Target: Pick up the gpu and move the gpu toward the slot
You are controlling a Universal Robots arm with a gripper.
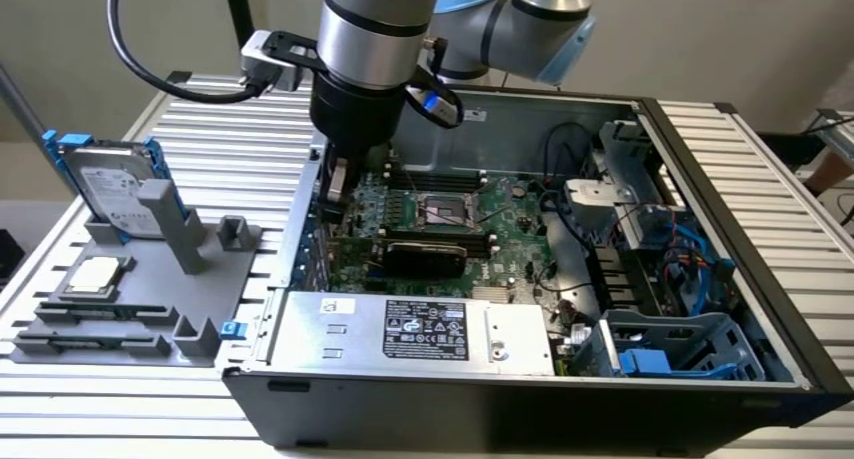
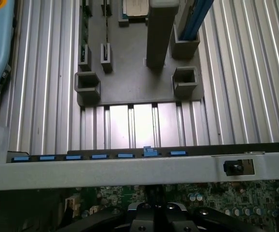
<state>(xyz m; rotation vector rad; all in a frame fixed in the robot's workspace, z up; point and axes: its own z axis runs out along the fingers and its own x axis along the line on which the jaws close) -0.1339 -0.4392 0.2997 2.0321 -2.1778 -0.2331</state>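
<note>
Nearest: black steel case, side open, on the ribbed aluminium counter. Just inside it is a boxy bare-metal PSU with a black label. A blue plastic drive cage sits toward the exterior view's right.

Behind the PSU is the green motherboard. The gpu sits on it mid-case: a thin long card, matte black cooler facing the camera, green board showing at the end by the case wall on the exterior view's left. Past it are a square metal-framed socket and black parallel memory slots.

The pincer is down inside the case over the board, near that same wall and the card's end. Its black fingers are pressed together. Can't tell whether they pinch the card's edge or nothing.

Above it is the smooth grey tubular arm, with a black cable looping off.

On the exterior view's left, a flat grey moulded tray lies on the counter. A silver hard drive with blue rails stands upright between its posts, and a small square silver chip lies flat.
</note>
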